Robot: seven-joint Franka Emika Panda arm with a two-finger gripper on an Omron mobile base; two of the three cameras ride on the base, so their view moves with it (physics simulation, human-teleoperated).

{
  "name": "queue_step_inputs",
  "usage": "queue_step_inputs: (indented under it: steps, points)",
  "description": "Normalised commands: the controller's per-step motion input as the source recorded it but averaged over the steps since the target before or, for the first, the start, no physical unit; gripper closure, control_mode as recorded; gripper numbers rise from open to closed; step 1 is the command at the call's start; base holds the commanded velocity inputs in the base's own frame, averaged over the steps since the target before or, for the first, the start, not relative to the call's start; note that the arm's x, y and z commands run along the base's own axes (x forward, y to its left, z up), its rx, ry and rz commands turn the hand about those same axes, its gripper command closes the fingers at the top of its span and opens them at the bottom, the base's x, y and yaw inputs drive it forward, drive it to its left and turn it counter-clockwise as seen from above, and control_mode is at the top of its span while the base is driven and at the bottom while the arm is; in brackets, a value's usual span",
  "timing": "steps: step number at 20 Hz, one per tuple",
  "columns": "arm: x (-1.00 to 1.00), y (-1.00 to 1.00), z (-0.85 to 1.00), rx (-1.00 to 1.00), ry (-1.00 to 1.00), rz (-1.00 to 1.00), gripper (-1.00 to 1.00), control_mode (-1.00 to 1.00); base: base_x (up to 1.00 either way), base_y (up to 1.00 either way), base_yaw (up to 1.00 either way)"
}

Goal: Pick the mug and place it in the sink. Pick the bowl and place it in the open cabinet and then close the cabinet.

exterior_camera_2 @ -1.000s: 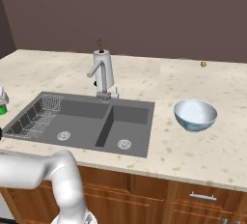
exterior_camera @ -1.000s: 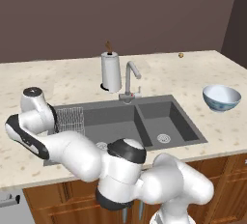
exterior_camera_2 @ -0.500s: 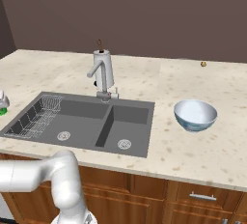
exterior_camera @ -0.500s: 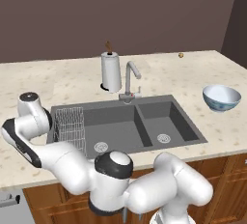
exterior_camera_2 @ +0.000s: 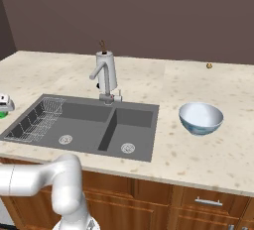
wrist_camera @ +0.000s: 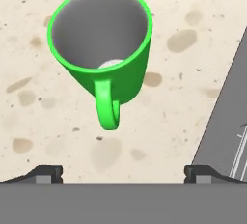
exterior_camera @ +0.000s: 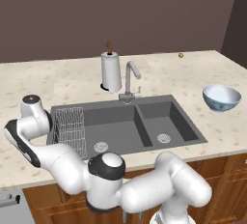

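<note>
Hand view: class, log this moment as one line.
stage: approaching mug | fingers: open, above mug | mug: upright on counter, beside sink | bowl: on counter

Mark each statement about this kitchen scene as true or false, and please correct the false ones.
1. The green mug stands upright on the speckled counter. True.
2. The tool is shut on the mug's handle. False: its jaws stand open, short of the mug.
3. The bowl sits on the counter to the right of the sink. True.
4. The bowl lies inside a sink basin. False: it is on the counter.
5. A paper towel roll stands behind the faucet. True.
</note>
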Motion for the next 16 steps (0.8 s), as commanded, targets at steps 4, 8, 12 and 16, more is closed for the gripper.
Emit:
queue_step_inputs:
  steps: [4, 8, 12, 16]
  points:
    - [0.28, 0.21, -0.22, 0.0, 0.0, 0.0, -1.0, -1.0, 0.0, 0.0, 0.0]
    - [0.35, 0.29, -0.16, -0.02, 0.0, 0.0, -1.0, -1.0, 0.0, 0.0, 0.0]
    - [0.37, 0.37, -0.16, -0.03, 0.0, 0.0, -1.0, -1.0, 0.0, 0.0, 0.0]
    - [0.34, 0.37, -0.15, -0.01, 0.0, 0.0, -1.0, -1.0, 0.0, 0.0, 0.0]
